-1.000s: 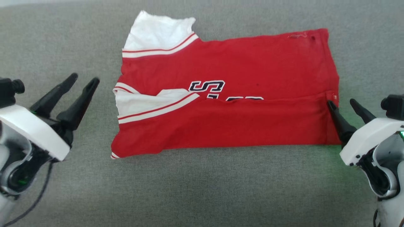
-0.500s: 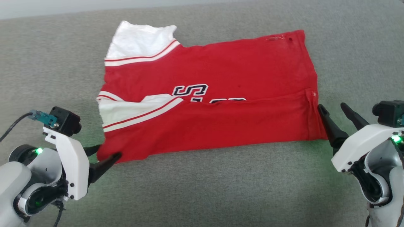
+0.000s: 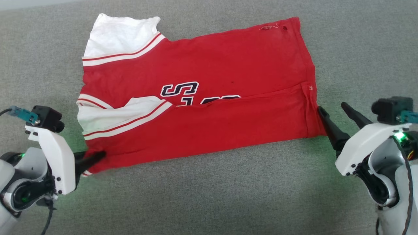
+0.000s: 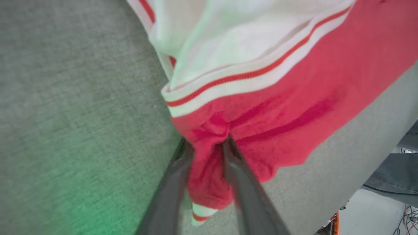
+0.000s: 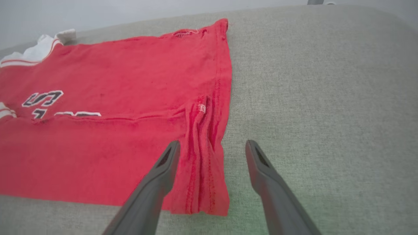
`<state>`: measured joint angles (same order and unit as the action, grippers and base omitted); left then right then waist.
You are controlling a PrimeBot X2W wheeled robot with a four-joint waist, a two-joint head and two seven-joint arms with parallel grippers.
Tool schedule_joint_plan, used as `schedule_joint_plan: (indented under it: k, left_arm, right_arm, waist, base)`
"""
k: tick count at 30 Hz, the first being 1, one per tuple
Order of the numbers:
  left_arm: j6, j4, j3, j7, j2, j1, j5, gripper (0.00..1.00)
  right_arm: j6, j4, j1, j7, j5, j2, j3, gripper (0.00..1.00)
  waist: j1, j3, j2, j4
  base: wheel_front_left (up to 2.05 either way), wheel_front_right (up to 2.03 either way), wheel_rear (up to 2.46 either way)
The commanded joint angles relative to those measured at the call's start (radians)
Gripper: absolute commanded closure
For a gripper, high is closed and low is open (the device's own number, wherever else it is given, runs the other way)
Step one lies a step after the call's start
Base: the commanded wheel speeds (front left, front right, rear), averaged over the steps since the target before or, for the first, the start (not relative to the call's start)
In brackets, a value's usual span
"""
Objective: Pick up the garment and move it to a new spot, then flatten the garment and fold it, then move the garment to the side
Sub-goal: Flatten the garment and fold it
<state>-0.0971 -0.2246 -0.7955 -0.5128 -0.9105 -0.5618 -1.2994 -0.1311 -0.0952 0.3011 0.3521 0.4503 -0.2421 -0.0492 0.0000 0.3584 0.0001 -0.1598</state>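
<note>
Left wrist view: garment [image 4: 277, 107] corner inside left gripper [image 4: 208, 142]

Red garment [image 3: 228, 65] on grey upholstery [image 3: 209, 195]

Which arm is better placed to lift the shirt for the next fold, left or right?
Left, I think. The left pincer pinches the shirt at its near corner, with cloth bunched in its jaws. The right pincer stands open astride the opposite edge, holding nothing.
</note>
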Motion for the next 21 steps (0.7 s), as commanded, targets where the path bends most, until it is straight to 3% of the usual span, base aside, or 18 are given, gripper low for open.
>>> schedule_joint_plan:
  k: [1, 10, 15, 16, 18, 21]
  left_arm:
    - [-0.008, -0.006, -0.033, -0.003, 0.053, 0.019, 0.006, 1.00]
    - [-0.024, 0.010, -0.032, 0.045, 0.068, -0.010, 0.042, 1.00]
    - [-0.026, 0.005, -0.042, 0.080, 0.089, -0.019, 0.061, 1.00]
    - [-0.028, 0.003, -0.042, 0.088, 0.095, -0.018, 0.061, 1.00]
    - [-0.031, 0.000, -0.047, 0.101, 0.105, -0.017, 0.067, 1.00]
    - [-0.034, -0.006, -0.051, 0.129, 0.116, -0.005, 0.064, 1.00]
  right_arm:
    - [0.001, 0.002, 0.008, 0.006, -0.003, -0.005, -0.006, 0.00]
    - [0.001, 0.018, 0.047, 0.312, 0.036, -0.147, -0.131, 0.00]
    - [0.001, -0.030, 0.080, 0.371, 0.048, -0.143, -0.130, 0.03]
    - [0.001, -0.041, 0.082, 0.375, 0.045, -0.138, -0.131, 0.51]
    - [0.001, -0.066, 0.084, 0.380, 0.042, -0.131, -0.130, 1.00]
    - [0.002, -0.088, 0.077, 0.388, 0.046, -0.134, -0.126, 1.00]
  waist:
    - [0.0000, 0.001, -0.0001, 0.001]
    - [0.0000, 0.022, -0.0001, 0.035]
    - [0.0000, 0.026, -0.0001, 0.059]
    - [0.0000, 0.025, -0.0001, 0.062]
    - [0.0000, 0.020, -0.0001, 0.072]
    - [0.0000, 0.006, -0.0001, 0.086]
  base:
    - [0.00, 0.00, 0.00]
    - [0.00, 0.00, 0.00]
    - [0.00, 0.00, 0.00]
    - [0.00, 0.00, 0.00]
    - [0.00, 0.00, 0.00]
    - [0.00, 0.00, 0.00]
